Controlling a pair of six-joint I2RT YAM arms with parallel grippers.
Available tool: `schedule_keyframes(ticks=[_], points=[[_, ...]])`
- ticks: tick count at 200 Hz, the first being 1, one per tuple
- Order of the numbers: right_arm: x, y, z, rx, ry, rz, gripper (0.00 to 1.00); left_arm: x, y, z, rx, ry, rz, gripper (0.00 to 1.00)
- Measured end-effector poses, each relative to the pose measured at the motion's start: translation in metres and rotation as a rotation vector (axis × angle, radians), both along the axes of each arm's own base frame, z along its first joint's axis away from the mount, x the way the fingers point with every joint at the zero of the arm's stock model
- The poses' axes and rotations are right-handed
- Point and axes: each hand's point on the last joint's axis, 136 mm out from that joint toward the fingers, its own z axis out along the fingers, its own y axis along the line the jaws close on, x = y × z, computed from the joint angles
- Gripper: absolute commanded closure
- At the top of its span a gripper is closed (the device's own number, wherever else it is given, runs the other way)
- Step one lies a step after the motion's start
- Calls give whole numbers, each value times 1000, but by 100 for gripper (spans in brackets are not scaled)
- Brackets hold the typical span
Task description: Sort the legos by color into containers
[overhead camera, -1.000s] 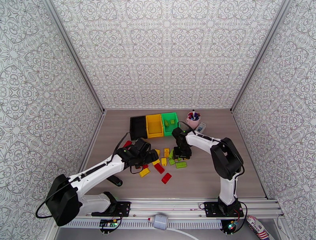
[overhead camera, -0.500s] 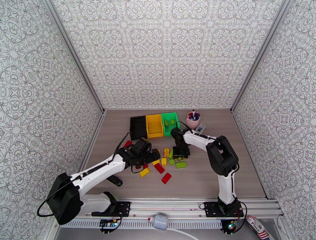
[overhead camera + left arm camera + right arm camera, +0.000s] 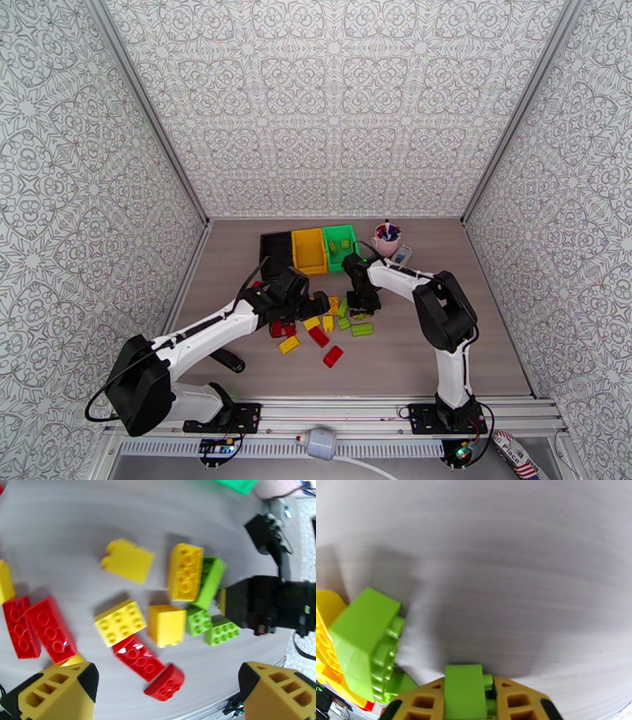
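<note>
The right gripper (image 3: 468, 701) was clamped on a green brick (image 3: 464, 685), which stood on edge between its fingers (image 3: 420, 701) just above the table (image 3: 521, 578). To its left a second green brick (image 3: 367, 638) lay tipped on its side against a yellow one (image 3: 326, 638). From above, this gripper (image 3: 362, 304) pointed down at the right edge of the pile.

The left gripper (image 3: 166, 677) was spread wide and held nothing, hovering over the pile. Under it lay a rounded red brick (image 3: 166, 682) and a flat red brick (image 3: 138, 657). Past those were a studded yellow brick (image 3: 118, 622), a plain yellow block (image 3: 166, 625) and two small green bricks (image 3: 198, 621). Farther out, a long yellow brick (image 3: 185, 571) touched a long green brick (image 3: 209, 582). Two red bricks (image 3: 47, 628) lay side by side at the left.

Beyond the pile, the black bin (image 3: 276, 237), yellow bin (image 3: 308, 268) and green bin (image 3: 338, 229) stood in a row, touching. The green bin held a few green pieces. A pink cup (image 3: 386, 241) stood just right of it.
</note>
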Motion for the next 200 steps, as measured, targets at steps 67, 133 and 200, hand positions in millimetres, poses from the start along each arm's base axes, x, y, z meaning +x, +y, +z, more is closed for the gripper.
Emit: schedule_keyframes(ticks=[67, 133, 200], points=[[44, 16, 51, 136, -108, -94, 85, 38, -14, 37, -62, -118, -45, 1], [102, 34, 106, 342, -189, -227, 81, 80, -4, 39, -72, -102, -16, 1], [176, 43, 99, 469, -184, -400, 72, 100, -11, 46, -77, -108, -37, 1]])
